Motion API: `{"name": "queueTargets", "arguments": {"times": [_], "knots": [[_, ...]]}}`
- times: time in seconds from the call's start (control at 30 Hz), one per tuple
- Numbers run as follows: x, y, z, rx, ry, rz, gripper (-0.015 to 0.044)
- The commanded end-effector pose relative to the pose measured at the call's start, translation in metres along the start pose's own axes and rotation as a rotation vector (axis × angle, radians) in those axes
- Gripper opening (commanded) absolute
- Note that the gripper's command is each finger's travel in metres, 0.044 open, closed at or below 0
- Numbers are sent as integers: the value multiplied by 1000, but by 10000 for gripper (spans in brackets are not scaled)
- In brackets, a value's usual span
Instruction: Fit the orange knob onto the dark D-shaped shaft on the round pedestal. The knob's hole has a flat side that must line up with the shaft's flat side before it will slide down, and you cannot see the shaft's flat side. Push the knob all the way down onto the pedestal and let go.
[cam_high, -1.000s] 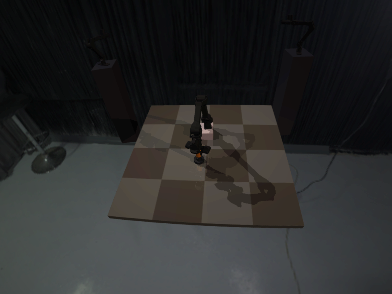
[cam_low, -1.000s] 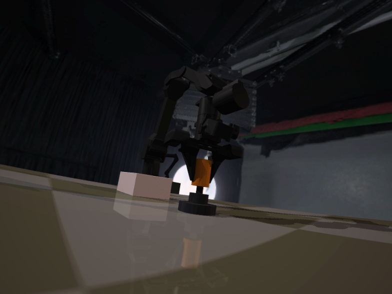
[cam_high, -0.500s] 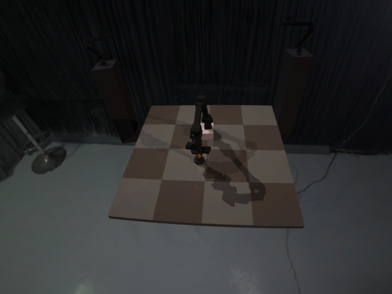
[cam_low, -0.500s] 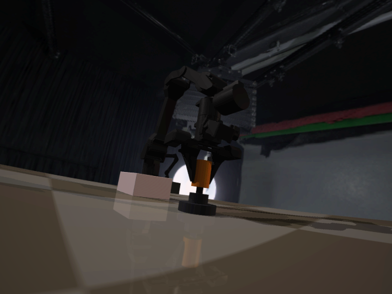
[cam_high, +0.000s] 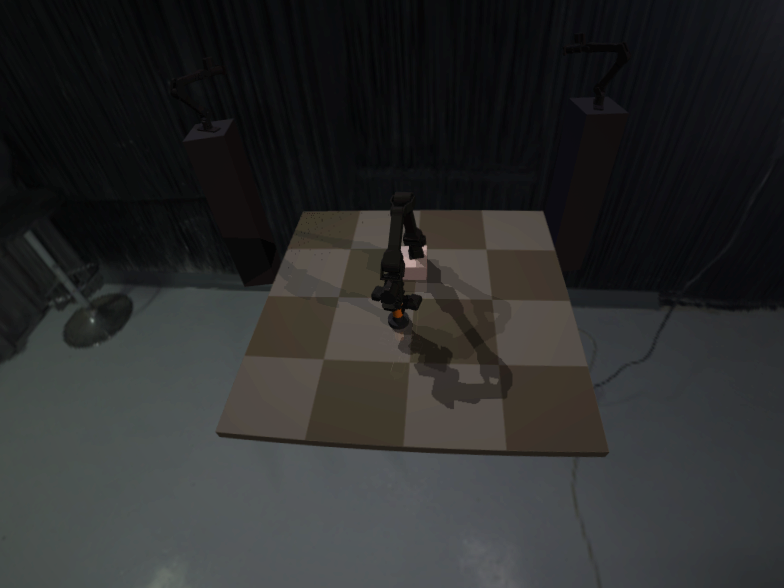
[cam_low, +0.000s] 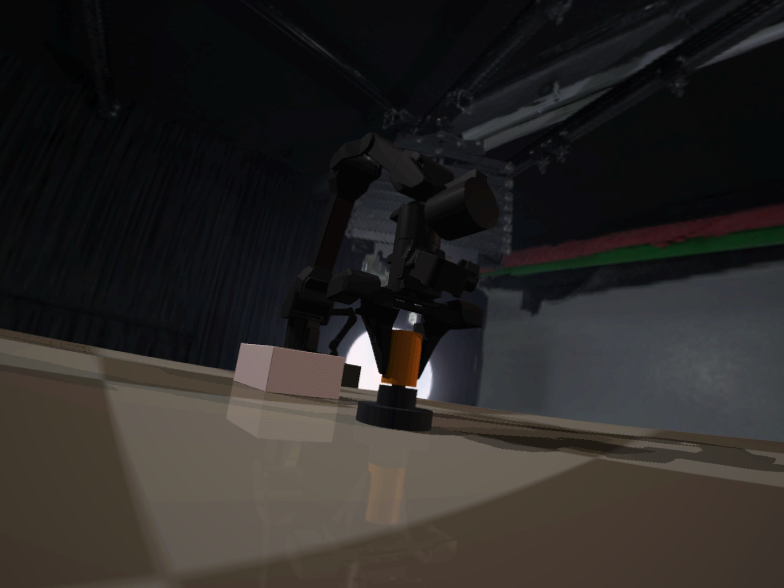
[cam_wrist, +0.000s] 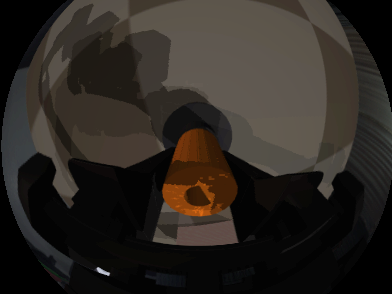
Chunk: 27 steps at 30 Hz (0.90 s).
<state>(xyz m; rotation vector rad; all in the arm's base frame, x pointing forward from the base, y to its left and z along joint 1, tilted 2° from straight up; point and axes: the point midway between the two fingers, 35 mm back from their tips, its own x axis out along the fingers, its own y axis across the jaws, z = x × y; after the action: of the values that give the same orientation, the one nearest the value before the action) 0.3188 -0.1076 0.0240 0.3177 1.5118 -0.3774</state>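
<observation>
Dark ribbed curtains (cam_high: 354, 113) (cam_low: 113, 227) hang behind the checkered tabletop (cam_high: 360, 398) (cam_low: 379, 550) (cam_wrist: 260, 60), its tan and brown squares glossy enough to mirror what stands on them. From where I stand, the black arm (cam_high: 395, 234) (cam_low: 335, 227) arches over near the middle of the top, with its gripper (cam_high: 397, 310) (cam_low: 402, 372) (cam_wrist: 198, 153) pointing down and its two fingers pinching the orange knob (cam_high: 397, 313) (cam_low: 405, 354) (cam_wrist: 200, 150) from either side. That knob is upright over the round black pedestal (cam_high: 398, 323) (cam_low: 393, 416) (cam_wrist: 222, 131), its lower edge just above the raised collar, a thin bright gap showing between them in the exterior view. Seen from the wrist, its near end has a dark opening with one straight edge; whether the shaft fills it, I can't tell. Behind the pedestal, toward the arm's foot, sits a pale pink block (cam_high: 415, 273) (cam_low: 305, 374) (cam_wrist: 207, 234). Two tall columns (cam_high: 218, 177) (cam_high: 588, 170) at the upper left and upper right of the top view each carry another dark arm, and a round metal stool base (cam_high: 98, 319) stands at the left.
</observation>
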Motion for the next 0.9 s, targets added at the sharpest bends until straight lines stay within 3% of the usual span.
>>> {"name": "queueTargets", "arguments": {"times": [0.0,0.23,0.77,0.87], "knots": [[2,0,1,-1,-4,-1,0],[1,0,0,0,0,0,0],[1,0,0,0,0,0,420],[1,0,0,0,0,0,440]]}}
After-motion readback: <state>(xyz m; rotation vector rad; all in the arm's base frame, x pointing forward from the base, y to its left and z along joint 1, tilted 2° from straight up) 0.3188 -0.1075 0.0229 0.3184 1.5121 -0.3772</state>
